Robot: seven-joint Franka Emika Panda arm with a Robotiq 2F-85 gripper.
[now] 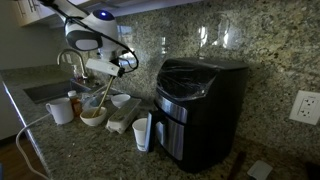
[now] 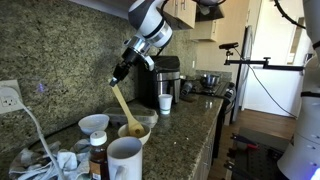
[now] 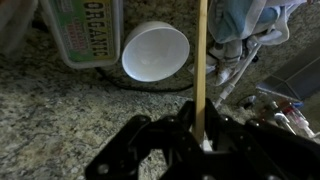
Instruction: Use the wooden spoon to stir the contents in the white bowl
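Note:
My gripper [image 1: 117, 64] is shut on the top of the wooden spoon [image 1: 105, 90], which slants down to the white bowl [image 1: 93, 117] with its tan-brown inside. In an exterior view the gripper [image 2: 120, 73] holds the spoon [image 2: 122, 102] with its oval head at the bowl [image 2: 137, 133]. In the wrist view the spoon handle [image 3: 202, 60] runs straight up from the shut jaws [image 3: 201, 135]. Its head and the tan bowl are out of that frame.
A smaller all-white bowl [image 1: 121, 100] [image 2: 93, 123] [image 3: 155, 50] sits beside the task bowl. A white mug [image 1: 60, 110] [image 2: 125, 160], a carton [image 3: 85, 30], a white cup [image 1: 143, 132] [image 2: 165, 102] and a black appliance [image 1: 200, 110] stand on the granite counter. A sink [image 1: 45, 90] lies behind.

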